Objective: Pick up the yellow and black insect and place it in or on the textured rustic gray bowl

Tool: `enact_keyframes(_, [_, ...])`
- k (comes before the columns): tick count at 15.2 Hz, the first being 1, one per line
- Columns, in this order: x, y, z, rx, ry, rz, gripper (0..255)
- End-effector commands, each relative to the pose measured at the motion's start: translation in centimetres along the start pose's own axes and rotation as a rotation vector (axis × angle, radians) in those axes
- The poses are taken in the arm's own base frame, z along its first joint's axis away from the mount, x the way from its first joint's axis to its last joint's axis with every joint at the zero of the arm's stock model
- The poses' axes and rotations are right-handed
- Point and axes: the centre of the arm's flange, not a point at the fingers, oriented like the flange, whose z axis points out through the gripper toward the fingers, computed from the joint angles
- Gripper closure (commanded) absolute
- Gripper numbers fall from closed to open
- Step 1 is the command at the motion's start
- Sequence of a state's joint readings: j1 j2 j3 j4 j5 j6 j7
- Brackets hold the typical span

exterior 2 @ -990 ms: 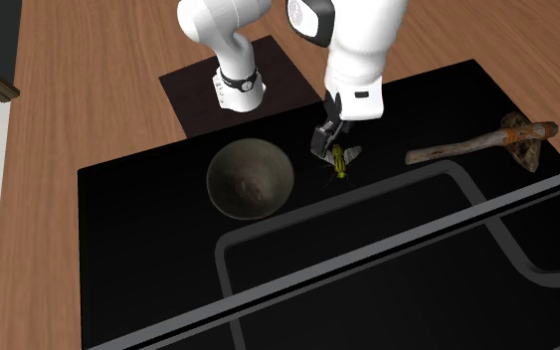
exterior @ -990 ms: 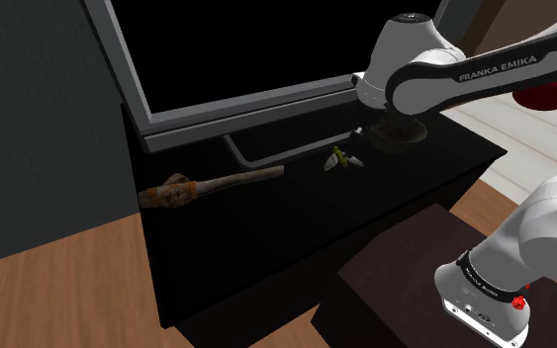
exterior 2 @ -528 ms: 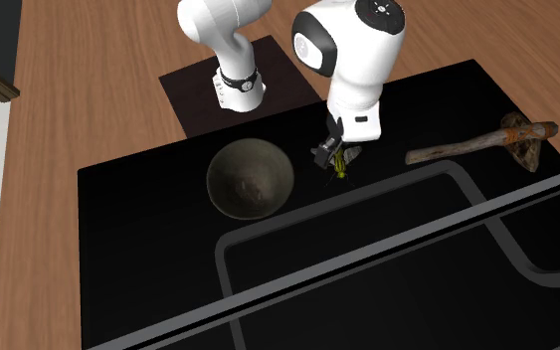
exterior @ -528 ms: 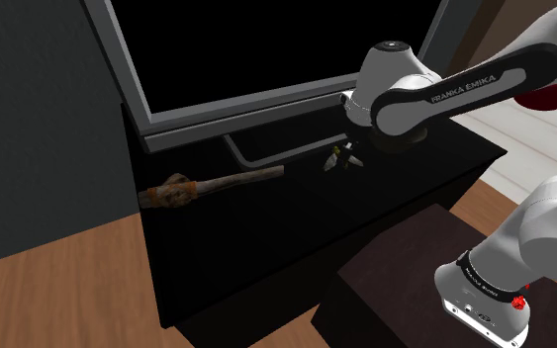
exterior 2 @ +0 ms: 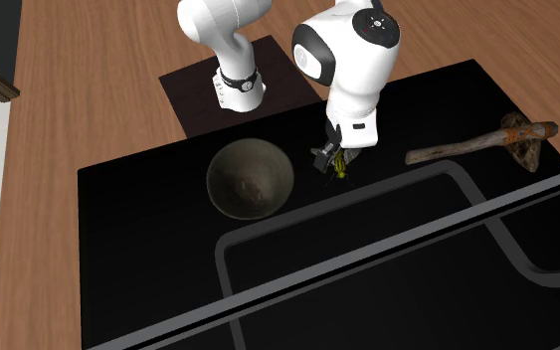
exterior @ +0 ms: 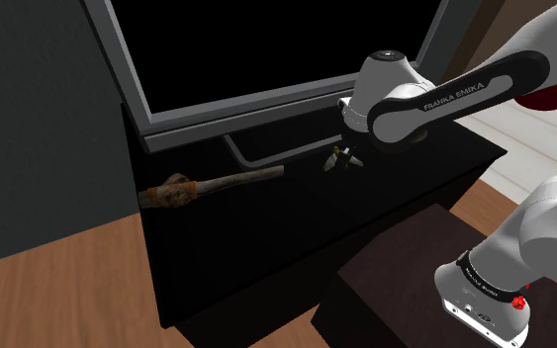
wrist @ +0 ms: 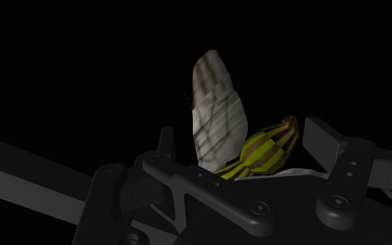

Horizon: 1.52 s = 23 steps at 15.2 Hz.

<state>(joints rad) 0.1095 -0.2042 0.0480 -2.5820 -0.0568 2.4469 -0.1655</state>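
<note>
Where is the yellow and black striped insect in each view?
Shoulder view: yellow and black striped insect right of centre, under the black end effector.
Second exterior view: it lies right of the rough grey round bowl.
Wrist view: it sits between the end effector's fingers.
Shared landmark: the end effector.

A home living room: a big TV [exterior: 266,54] at the shoulder view's top stands on a low black cabinet [exterior: 266,237], wood floor [exterior: 58,297] at lower left, grey wall [exterior: 34,119] at left.
</note>
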Motion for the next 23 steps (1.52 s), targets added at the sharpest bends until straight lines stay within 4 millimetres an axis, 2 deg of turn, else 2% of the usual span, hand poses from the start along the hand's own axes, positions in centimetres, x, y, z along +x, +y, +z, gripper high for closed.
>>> enact_keyframes(1, [0.0, 0.0, 0.0, 0.000, 0.000, 0.000, 0])
enact_keyframes(2, [0.0, 0.0, 0.0, 0.000, 0.000, 0.000, 0])
enact_keyframes(3, [0.0, 0.0, 0.0, 0.000, 0.000, 0.000, 255])
enact_keyframes(12, [0.0, 0.0, 0.0, 0.000, 0.000, 0.000, 255])
enact_keyframes(23, [0.3, 0.3, -5.8, 0.000, 0.000, 0.000, 255])
